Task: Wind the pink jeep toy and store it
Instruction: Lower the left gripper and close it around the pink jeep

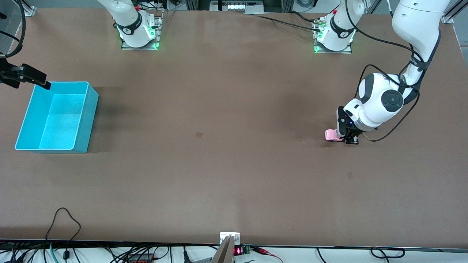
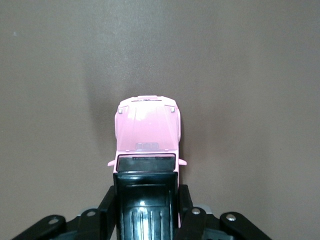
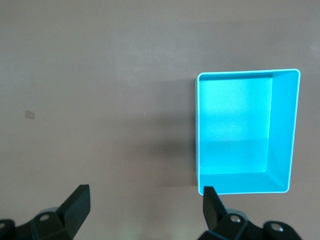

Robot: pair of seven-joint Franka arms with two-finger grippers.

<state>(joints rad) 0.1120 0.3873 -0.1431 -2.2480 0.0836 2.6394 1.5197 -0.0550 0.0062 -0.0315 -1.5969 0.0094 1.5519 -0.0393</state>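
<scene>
Toward the left arm's end of the brown matte table (image 1: 219, 164), one glossy pink jeep toy (image 1: 332, 135) stands on its wheels, its black ribbed rear roof clamped between the left gripper (image 1: 349, 137) fingers. One smooth rectangular teal bin (image 1: 86, 120) lies well apart; the right gripper (image 3: 145, 205) hangs beside it, fingers spread.

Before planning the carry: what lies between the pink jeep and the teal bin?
Only bare table separates the pink jeep from the teal bin, per the front view.
</scene>
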